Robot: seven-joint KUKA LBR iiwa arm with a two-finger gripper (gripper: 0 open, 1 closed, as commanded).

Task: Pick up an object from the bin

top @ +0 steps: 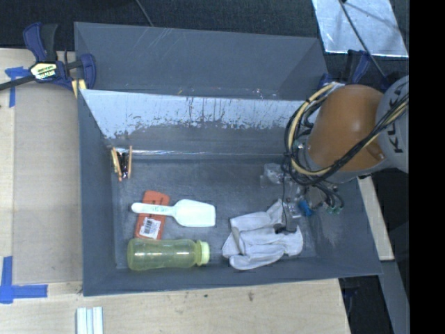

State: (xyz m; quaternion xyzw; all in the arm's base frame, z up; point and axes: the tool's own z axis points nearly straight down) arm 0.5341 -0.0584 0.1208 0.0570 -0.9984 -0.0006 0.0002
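My gripper (286, 221) hangs low at the right of the bin floor, its fingertips down on the upper right part of a crumpled white cloth glove (261, 242). Whether the fingers pinch the fabric is hidden from this angle. A white plastic scoop (182, 212) lies left of the glove, near the middle of the floor.
A yellow-green plastic bottle (167, 254) lies on its side along the front wall. An orange packet (151, 225) sits partly under the scoop's handle. A small brown clip (122, 163) rests at the back left. The arm with its orange cover and cables overhangs the bin's right side.
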